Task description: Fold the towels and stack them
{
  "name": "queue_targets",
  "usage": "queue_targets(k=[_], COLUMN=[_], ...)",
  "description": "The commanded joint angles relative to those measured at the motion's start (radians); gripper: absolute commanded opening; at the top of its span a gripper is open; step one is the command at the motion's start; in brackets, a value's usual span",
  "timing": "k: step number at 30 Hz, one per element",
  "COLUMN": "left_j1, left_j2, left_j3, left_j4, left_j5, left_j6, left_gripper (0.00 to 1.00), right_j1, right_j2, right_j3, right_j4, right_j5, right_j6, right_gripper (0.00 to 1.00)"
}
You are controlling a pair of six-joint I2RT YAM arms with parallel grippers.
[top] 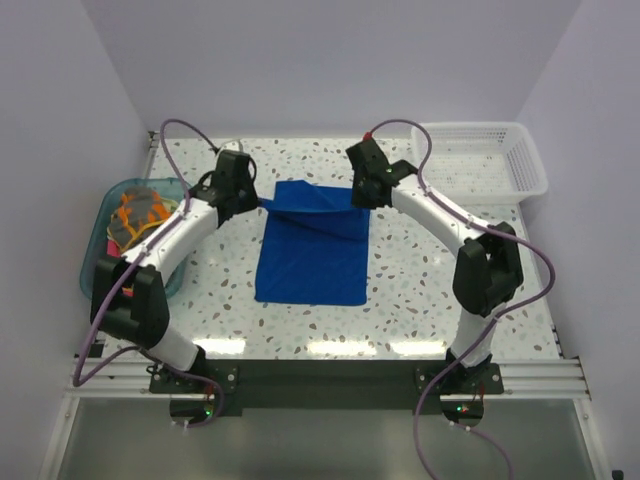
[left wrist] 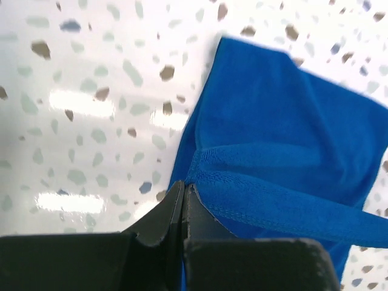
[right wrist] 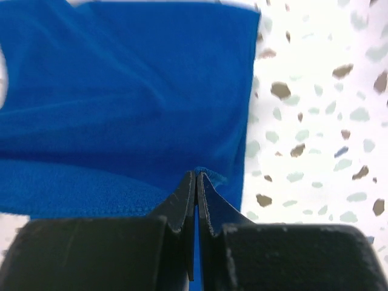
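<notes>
A royal blue towel (top: 312,255) lies spread on the speckled table, its near part flat and its far edge raised off the surface. My left gripper (top: 262,203) is shut on the far left corner. My right gripper (top: 362,200) is shut on the far right corner. In the left wrist view the gripper (left wrist: 183,185) pinches the hemmed edge of the blue towel (left wrist: 273,133). Blue cloth also sits between the closed tips of my right gripper (right wrist: 196,174), and the towel (right wrist: 121,103) hangs below it. Other towels (top: 135,215), orange and grey, lie bunched in the tub.
A translucent teal tub (top: 140,181) stands at the left edge, partly behind my left arm. A white mesh basket (top: 470,165) sits at the back right corner. White walls close in the table on three sides.
</notes>
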Motion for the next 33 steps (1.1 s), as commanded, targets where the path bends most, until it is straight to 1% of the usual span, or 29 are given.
queue_targets(k=[1, 3, 4, 5, 6, 11, 12, 14, 15, 16, 18, 19, 20, 22, 25, 28, 29, 31, 32, 33], left_j1=[0.037, 0.041, 0.041, 0.041, 0.041, 0.041, 0.041, 0.041, 0.040, 0.041, 0.041, 0.041, 0.040, 0.040, 0.040, 0.040, 0.040, 0.040, 0.040, 0.041], left_j2=[0.038, 0.031, 0.017, 0.000, -0.040, -0.167, -0.207, -0.247, -0.282, -0.297, -0.337, -0.345, -0.354, -0.356, -0.333, -0.293, -0.272, -0.249, -0.224, -0.212], left_j3=[0.197, 0.242, 0.248, 0.236, 0.215, -0.001, -0.072, -0.139, -0.172, -0.239, -0.299, -0.352, -0.377, -0.438, -0.454, -0.419, -0.402, -0.332, -0.298, -0.219], left_j4=[-0.060, -0.093, -0.095, -0.094, -0.085, -0.080, -0.074, -0.063, -0.057, -0.051, -0.039, -0.032, -0.017, 0.004, 0.024, 0.024, 0.017, 0.002, -0.024, -0.046], left_j5=[0.030, 0.043, 0.049, 0.069, 0.078, 0.156, 0.173, 0.224, 0.241, 0.251, 0.267, 0.285, 0.294, 0.313, 0.320, 0.317, 0.317, 0.304, 0.299, 0.291], left_j6=[0.077, 0.086, 0.088, 0.086, 0.082, 0.042, 0.028, 0.005, 0.002, -0.003, -0.015, -0.017, -0.026, -0.035, -0.041, -0.031, -0.023, -0.012, 0.002, 0.011], left_gripper=[0.00, 0.00, 0.00, 0.00, 0.00, 0.00, 0.00, 0.00, 0.00, 0.00, 0.00, 0.00, 0.00, 0.00, 0.00, 0.00, 0.00, 0.00, 0.00, 0.00], right_j1=[-0.003, -0.003, -0.003, -0.003, -0.003, -0.005, -0.003, 0.005, 0.009, 0.012, 0.018, 0.018, 0.018, 0.018, 0.020, 0.018, 0.017, 0.017, 0.018, 0.017], right_j2=[-0.001, -0.018, -0.031, -0.071, -0.093, -0.247, -0.263, -0.298, -0.329, -0.349, -0.389, -0.398, -0.403, -0.406, -0.392, -0.364, -0.355, -0.334, -0.317, -0.312], right_j3=[0.157, 0.182, 0.168, 0.148, 0.089, -0.144, -0.212, -0.299, -0.326, -0.352, -0.430, -0.451, -0.487, -0.507, -0.511, -0.478, -0.444, -0.392, -0.333, -0.300], right_j4=[-0.044, -0.045, -0.038, -0.029, -0.010, 0.059, 0.062, 0.071, 0.073, 0.074, 0.082, 0.087, 0.094, 0.100, 0.116, 0.117, 0.101, 0.071, 0.044, 0.027], right_j5=[0.045, 0.033, 0.027, 0.009, -0.004, -0.115, -0.157, -0.194, -0.217, -0.221, -0.223, -0.225, -0.228, -0.234, -0.235, -0.212, -0.185, -0.150, -0.122, -0.105], right_j6=[-0.056, -0.060, -0.057, -0.056, -0.050, 0.013, 0.021, 0.036, 0.038, 0.042, 0.044, 0.044, 0.044, 0.046, 0.035, 0.015, 0.006, -0.031, -0.040, -0.051], right_gripper=[0.00, 0.00, 0.00, 0.00, 0.00, 0.00, 0.00, 0.00, 0.00, 0.00, 0.00, 0.00, 0.00, 0.00, 0.00, 0.00, 0.00, 0.00, 0.00, 0.00])
